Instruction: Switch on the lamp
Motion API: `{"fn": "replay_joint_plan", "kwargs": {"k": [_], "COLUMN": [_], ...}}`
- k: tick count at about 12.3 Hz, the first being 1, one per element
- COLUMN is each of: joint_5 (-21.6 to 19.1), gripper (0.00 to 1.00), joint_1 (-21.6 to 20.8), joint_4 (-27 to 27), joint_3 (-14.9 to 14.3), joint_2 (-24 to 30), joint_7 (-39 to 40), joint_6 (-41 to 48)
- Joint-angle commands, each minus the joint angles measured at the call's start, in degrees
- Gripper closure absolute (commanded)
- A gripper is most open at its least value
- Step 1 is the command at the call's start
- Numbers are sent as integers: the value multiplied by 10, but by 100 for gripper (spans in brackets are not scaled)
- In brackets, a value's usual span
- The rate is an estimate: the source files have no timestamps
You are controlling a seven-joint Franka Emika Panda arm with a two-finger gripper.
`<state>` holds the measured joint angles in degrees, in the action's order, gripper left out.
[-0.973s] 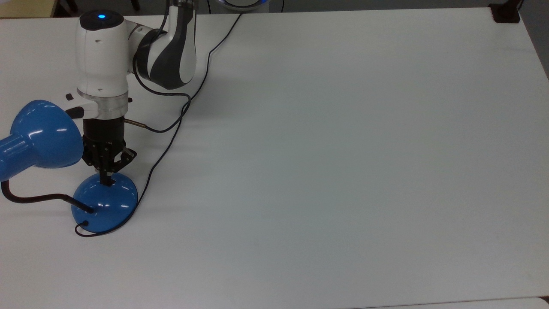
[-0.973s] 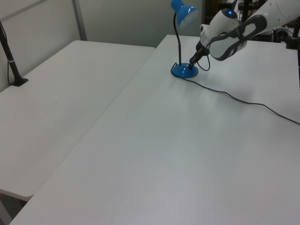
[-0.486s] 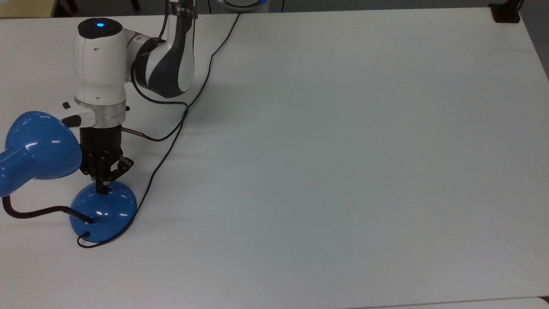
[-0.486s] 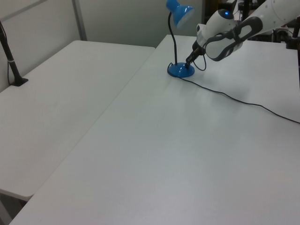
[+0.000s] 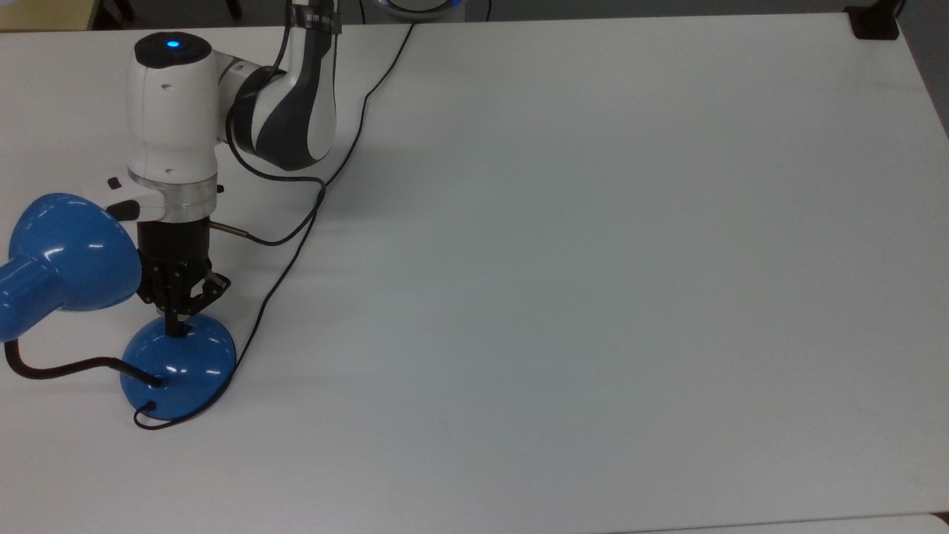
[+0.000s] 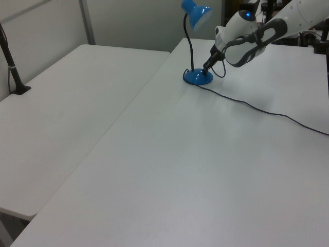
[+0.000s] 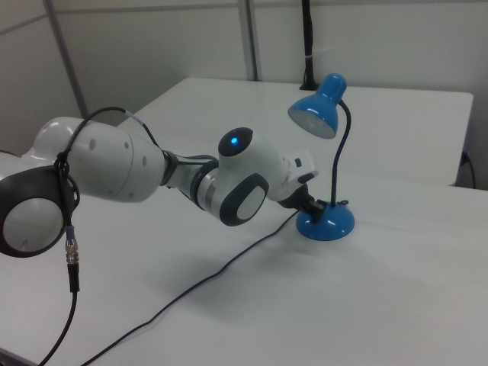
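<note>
My matt black jaws are meeting the lamp (image 5: 178, 367), glossy blue, smooth and glinting; beneath them the desk (image 5: 593, 259) is showing matt white.

lamp (image 5: 178, 367) on table (image 5: 593, 259), top view's left; tool (image 5: 176, 326) touching base

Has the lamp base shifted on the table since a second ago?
Yes. In the top view the lamp base sits nearer the table's bottom edge than before, and a little toward the top view's left; the gripper stays against it.
</note>
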<state>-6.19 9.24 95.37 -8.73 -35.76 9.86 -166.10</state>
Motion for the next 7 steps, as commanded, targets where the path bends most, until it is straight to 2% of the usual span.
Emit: {"fn": "replay_joint_plan", "kwargs": {"k": [1,7], "joint_5": [-12,-3], "gripper": [100,100], "joint_1": [-1,-4], "joint_4": [-25,-45], "joint_3": [3,6], "joint_2": [-13,-39], "joint_7": [-3,-1], "joint_6": [-2,0]}}
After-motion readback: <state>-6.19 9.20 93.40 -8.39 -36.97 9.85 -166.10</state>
